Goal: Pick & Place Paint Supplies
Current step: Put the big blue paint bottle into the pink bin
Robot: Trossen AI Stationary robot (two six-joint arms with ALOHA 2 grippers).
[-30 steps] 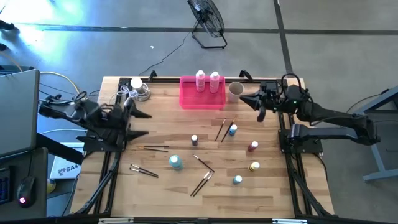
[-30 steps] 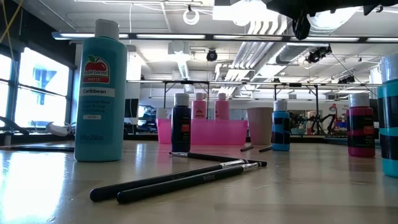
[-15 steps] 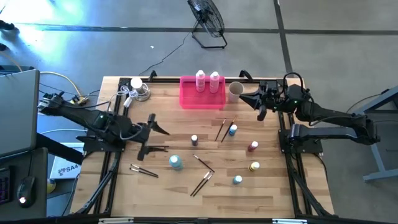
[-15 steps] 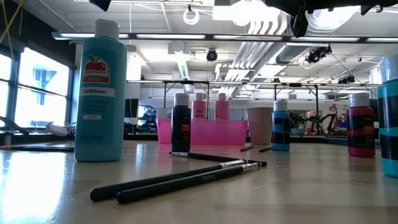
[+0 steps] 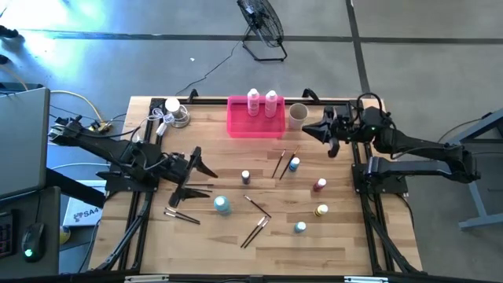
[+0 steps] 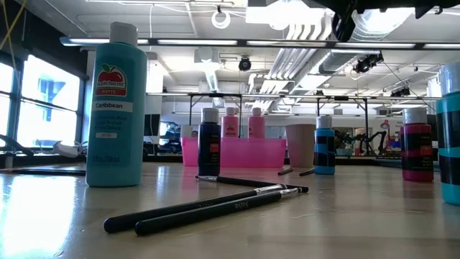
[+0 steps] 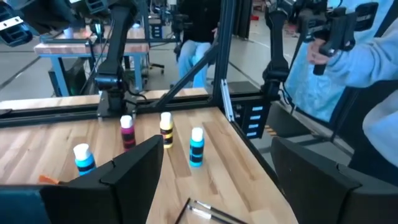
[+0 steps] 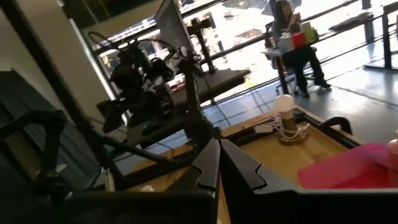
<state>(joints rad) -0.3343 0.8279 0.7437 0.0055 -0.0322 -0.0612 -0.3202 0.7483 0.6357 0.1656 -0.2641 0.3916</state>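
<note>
Hovering my left hand (image 5: 195,171), fingers spread wide, high above the paintbrush (image 5: 195,187) lying flat on the worktop (image 5: 236,244). I judge it light, thin, prone to roll; pinch mid-handle. Right hand (image 5: 329,134) shut near the beige cup (image 5: 297,115).

Low view: teal bottle (image 6: 451,137) cut by the edge, one arm cropped at the top. Pink tray (image 6: 233,152) partly hidden behind dark bottle (image 6: 209,144). High view: tiny bottles' labels too small to read.
</note>
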